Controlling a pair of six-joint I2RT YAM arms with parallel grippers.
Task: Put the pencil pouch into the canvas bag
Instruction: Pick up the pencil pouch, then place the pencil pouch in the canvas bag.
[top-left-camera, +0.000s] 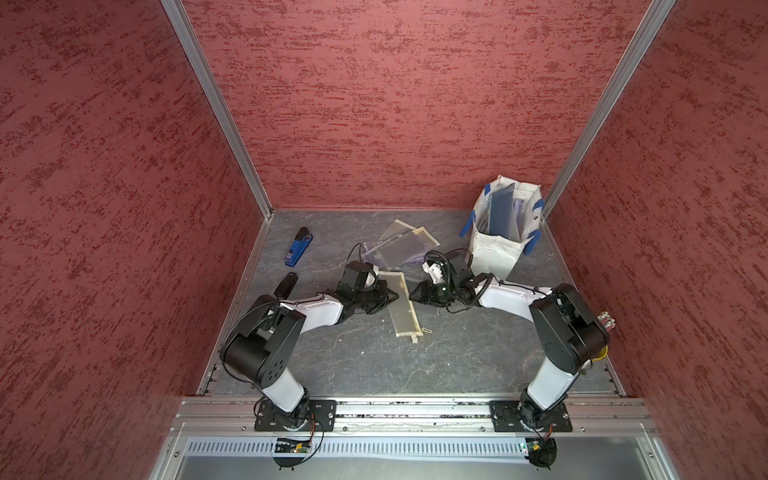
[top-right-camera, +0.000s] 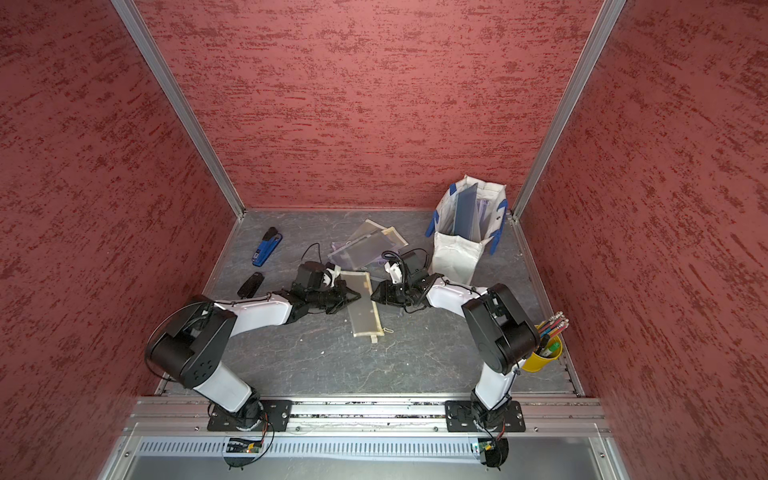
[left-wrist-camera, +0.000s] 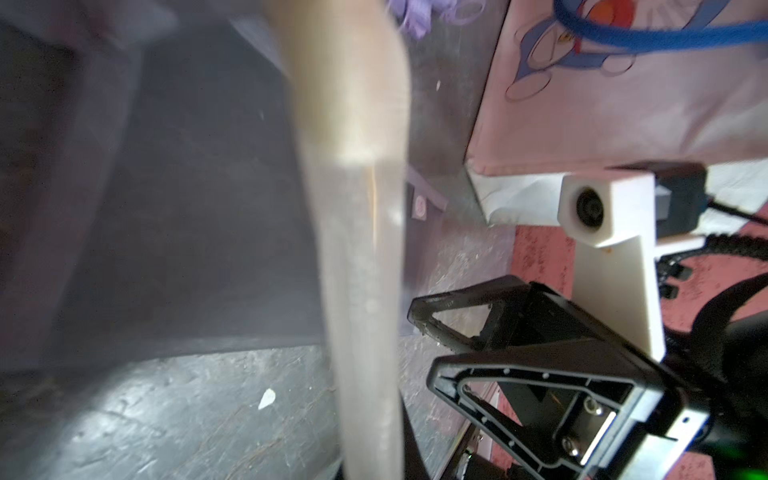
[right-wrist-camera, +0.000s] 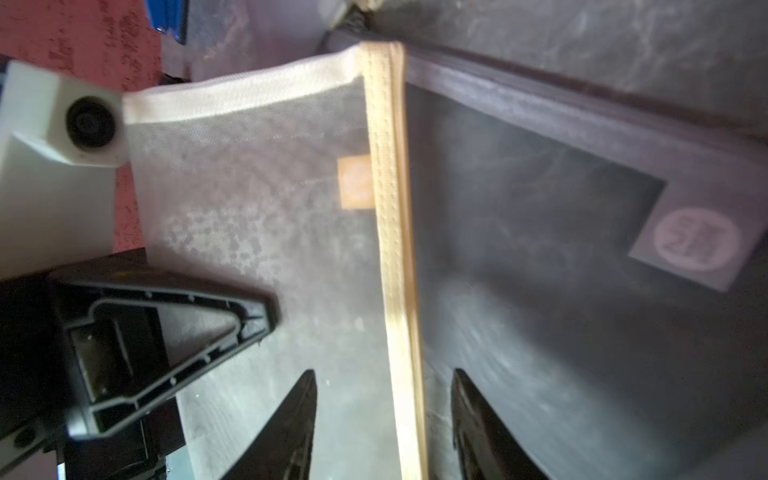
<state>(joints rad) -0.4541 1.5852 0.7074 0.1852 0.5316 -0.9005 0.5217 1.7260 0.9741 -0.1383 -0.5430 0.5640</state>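
The left hand's (top-left-camera: 390, 296) own fingertips are mostly hidden in the left wrist view, where the cream mesh pencil pouch (left-wrist-camera: 361, 249) is only an edge-on blur. The hand is closed on the pouch's long side, with one finger (right-wrist-camera: 253, 320) lying on the mesh in the right wrist view. The pouch sits mid-counter (top-left-camera: 374, 365) between both hands, apart from the canvas bag (top-left-camera: 496, 253). The right hand (right-wrist-camera: 384, 419) is open, its tips on either side of the pouch's cream trim. The bag stands upright in the far right corner and holds a dark blue folder (top-left-camera: 500, 212); its other contents are hard to make out. A yellow cup (top-right-camera: 540, 359) of pens is half hidden behind the right arm.
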